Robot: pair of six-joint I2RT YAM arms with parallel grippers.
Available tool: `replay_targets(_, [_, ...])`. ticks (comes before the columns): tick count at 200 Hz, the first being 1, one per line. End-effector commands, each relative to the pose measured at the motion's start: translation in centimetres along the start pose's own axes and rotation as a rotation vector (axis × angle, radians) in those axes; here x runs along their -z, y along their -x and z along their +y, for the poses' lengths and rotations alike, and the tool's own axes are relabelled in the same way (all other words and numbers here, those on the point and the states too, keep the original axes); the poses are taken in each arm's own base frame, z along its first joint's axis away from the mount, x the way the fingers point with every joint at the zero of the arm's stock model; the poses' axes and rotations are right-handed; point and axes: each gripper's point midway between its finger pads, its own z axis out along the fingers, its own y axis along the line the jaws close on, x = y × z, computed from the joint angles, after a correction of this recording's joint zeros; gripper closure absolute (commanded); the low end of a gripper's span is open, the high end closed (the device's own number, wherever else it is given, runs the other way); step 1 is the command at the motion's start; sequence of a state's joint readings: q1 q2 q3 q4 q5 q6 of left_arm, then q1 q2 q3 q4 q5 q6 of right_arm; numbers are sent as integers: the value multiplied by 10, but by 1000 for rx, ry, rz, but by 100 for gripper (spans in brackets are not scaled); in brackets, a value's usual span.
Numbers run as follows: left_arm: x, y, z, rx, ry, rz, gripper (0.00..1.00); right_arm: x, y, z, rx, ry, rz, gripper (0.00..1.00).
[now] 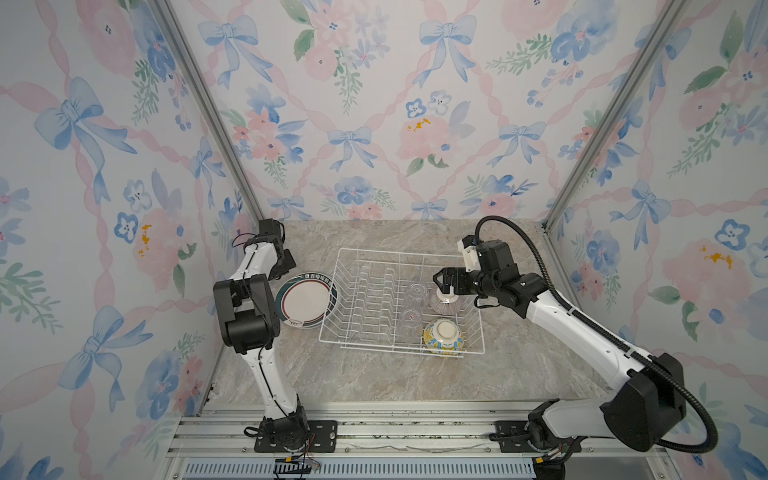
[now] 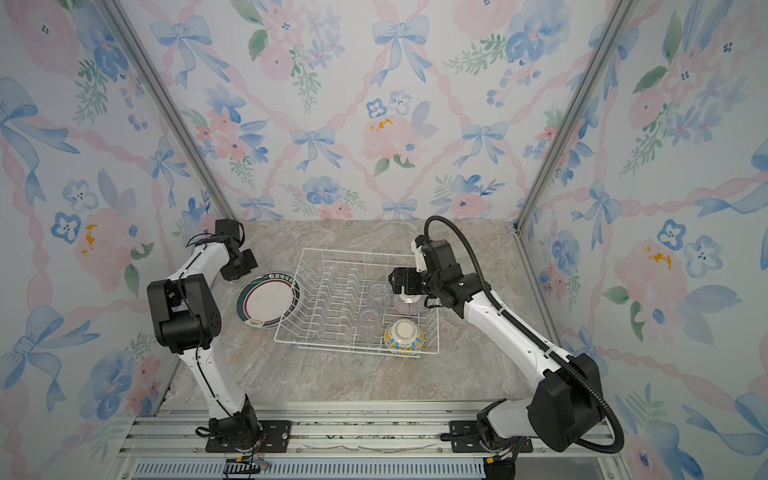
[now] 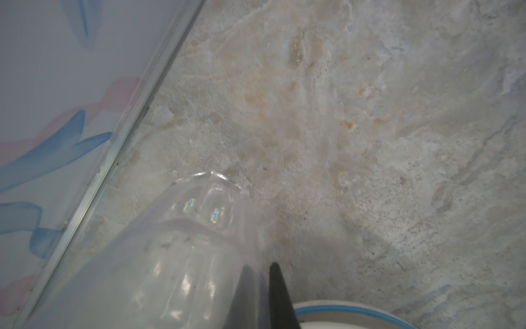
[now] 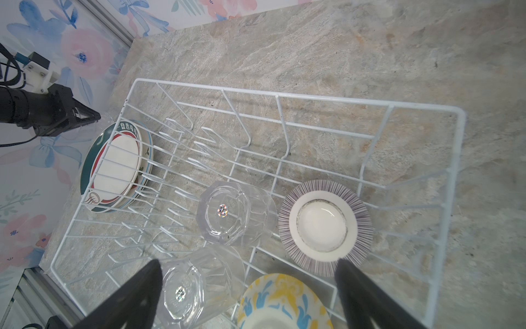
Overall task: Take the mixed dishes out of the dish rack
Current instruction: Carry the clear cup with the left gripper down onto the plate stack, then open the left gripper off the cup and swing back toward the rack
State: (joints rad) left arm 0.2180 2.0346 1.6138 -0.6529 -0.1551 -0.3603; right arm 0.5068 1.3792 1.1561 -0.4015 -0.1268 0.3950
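The white wire dish rack [image 1: 399, 252] [image 4: 284, 95] stands mid-table. Inside it, all upside down, are two clear glasses [image 1: 415, 291] [image 1: 410, 320], a purple-striped bowl [image 1: 446, 302] [image 4: 324, 225] and a yellow-blue bowl [image 1: 444, 334] [image 4: 281, 302]. My right gripper [image 1: 446, 286] [image 4: 247, 265] hangs open above the striped bowl, holding nothing. A stack of plates [image 1: 305, 301] [image 4: 116, 168], green-and-red rimmed one on top, lies on the table left of the rack. Beyond the stack, my left gripper [image 1: 286, 266] [image 3: 260, 266] is shut on the wall of a third clear glass [image 3: 170, 256], base pointing at the counter.
The marble counter [image 1: 353, 374] is bare in front of the rack and behind it. An aluminium wall rail [image 3: 113, 148] runs close beside the held glass. A blue-rimmed plate edge [image 3: 341, 309] lies right by the left fingers.
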Motion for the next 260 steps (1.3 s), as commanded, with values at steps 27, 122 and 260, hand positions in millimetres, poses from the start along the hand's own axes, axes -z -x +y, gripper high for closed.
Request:
replay_targets(27, [5, 9, 5, -13, 12, -7, 40, -5, -11, -1, 15, -8, 40, 3])
replay_targets(122, [78, 47, -4, 16, -22, -189, 2, -10, -13, -6, 16, -30, 47, 3])
replay_targets(260, [219, -49, -132, -89, -453, -463, 2, -37, -42, 13, 59, -42, 168, 3])
